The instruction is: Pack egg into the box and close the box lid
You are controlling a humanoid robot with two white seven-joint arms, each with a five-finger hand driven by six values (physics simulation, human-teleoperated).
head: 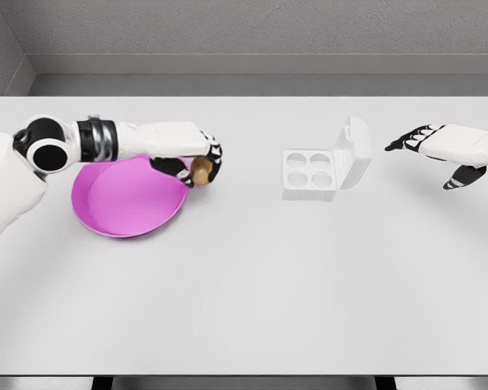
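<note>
Now the white table [244,309] is carrying a pink plate [122,203] at left and an egg box [317,171] with its lid standing open, right of centre. Over the plate's right edge, the left hand [191,162] is gripping a brown egg [201,171]. At far right, the right hand [439,150] is hovering with fingers spread, holding nothing.

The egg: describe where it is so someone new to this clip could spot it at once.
On the white table, find the pink plate at the left. At the plate's right edge, the left hand is closed around the egg. It is the only small brown rounded thing in view; the white egg box further right has four empty cups and its lid raised.
</note>
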